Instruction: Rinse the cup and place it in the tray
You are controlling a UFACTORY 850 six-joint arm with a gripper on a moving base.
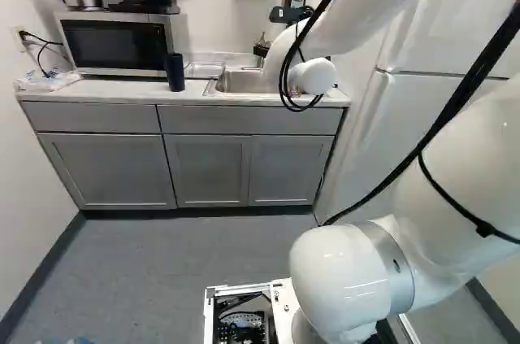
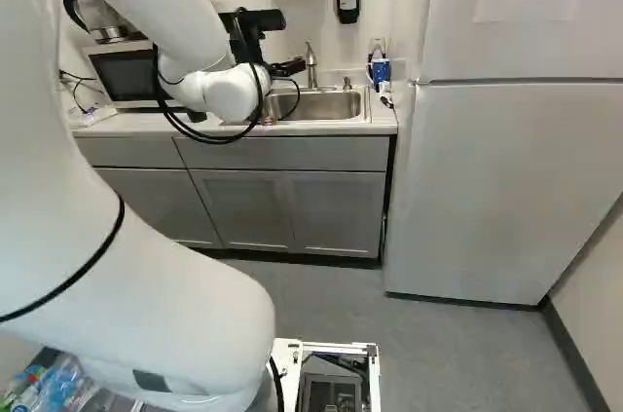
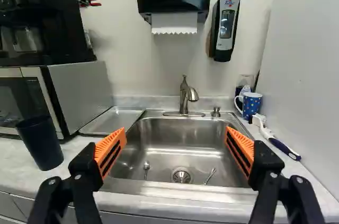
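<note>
Reach step, we'd say: fingers (image 3: 106,145) wide open, nothing held. Dark cup (image 3: 41,147) upright on tabletop (image 3: 16,177), near tray (image 3: 112,121). Next we must align with the cup, grip it, then bring it under the faucet (image 3: 184,97).

- Tall round cup (image 3: 39,143): very dark blue, nearly black
- Rectangular metal tray (image 3: 112,121): silver-grey
- Rounded mug (image 3: 251,105): blue with pale spots, white handle
- Two-fingered claw (image 2: 288,68): black; its slotted pads (image 3: 107,153) bright orange
- Stone-like tabletop (image 3: 16,173): whitish, faintly mottled grey
- Steel sink (image 3: 180,134): silver
- Long-handled brush (image 3: 283,147): white and dark blue
- Panelled cabinets (image 1: 207,169): plain grey
</note>
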